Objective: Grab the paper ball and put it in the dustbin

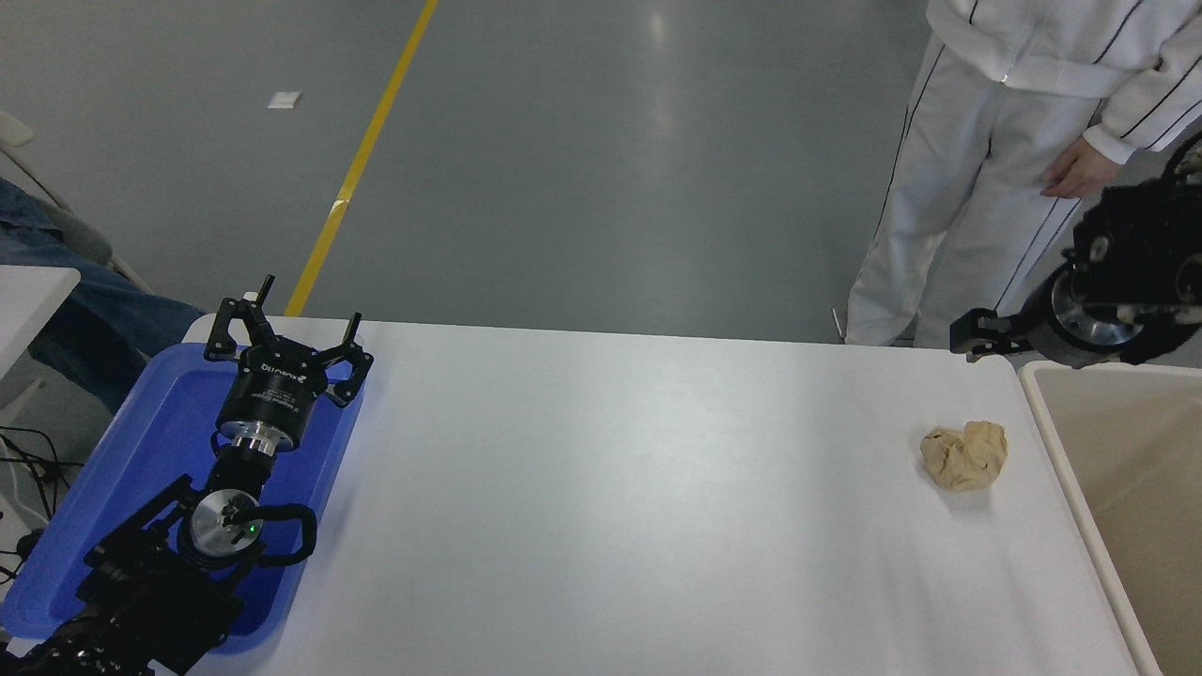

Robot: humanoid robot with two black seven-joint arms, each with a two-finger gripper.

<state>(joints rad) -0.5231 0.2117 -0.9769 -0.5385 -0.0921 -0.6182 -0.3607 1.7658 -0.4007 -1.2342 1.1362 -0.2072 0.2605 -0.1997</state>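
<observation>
The right gripper (972, 336), black with a shiny metal wrist ring, hangs at the table's far right corner, above the dustbin's rim; whether its fingers are spread or closed I cannot tell. One paper ball (964, 454), a lumpy tan wad of wrinkled folds, lies on the smooth white table (610, 488) near the single cream dustbin (1061, 441) with its thick rounded rim. The left gripper (286, 329), fingers spread, is parked over one shallow blue tray (164, 422).
</observation>
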